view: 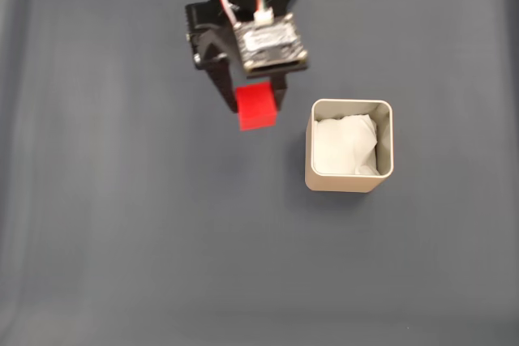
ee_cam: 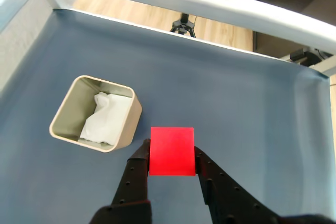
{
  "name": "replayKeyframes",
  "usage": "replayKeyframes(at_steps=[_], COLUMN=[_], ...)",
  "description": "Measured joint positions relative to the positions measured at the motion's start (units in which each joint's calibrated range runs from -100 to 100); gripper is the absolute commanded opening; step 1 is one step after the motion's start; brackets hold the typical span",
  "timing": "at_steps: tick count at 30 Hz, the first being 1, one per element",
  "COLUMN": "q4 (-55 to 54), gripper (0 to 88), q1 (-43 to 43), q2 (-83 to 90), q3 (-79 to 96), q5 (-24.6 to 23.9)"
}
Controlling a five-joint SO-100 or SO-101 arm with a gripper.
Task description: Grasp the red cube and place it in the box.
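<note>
gripper (ee_cam: 171, 157) clamped on the red cube (ee_cam: 171, 150), one black finger pressed to each side, in the wrist view. in the fixed view the cube (view: 257, 106) sits between the fingers just left of the box (view: 349, 185), apart from it. the beige box (ee_cam: 128, 128) stands upright on the dark blue-grey mat (view: 122, 241), white padding (view: 345, 146) inside.

Surface: a dark blue-grey table (view: 122, 224) covers the whole fixed view.
On it: the beige box (view: 349, 151), right of centre, white padding inside.
Border: a pale raised edge (ee_cam: 210, 3) across the top of the wrist view.
</note>
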State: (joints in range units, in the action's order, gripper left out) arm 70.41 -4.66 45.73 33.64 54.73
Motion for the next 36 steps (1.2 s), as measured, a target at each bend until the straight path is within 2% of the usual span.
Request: replayKeyframes(at_steps=[16, 36], q4=[-1.7, -8.0], gripper=[0.3, 0.3], q1=[10.4, 15.5], q2=[-1.5, -9.5], q3=[-2.5, -3.5], q5=[1.5, 1.4])
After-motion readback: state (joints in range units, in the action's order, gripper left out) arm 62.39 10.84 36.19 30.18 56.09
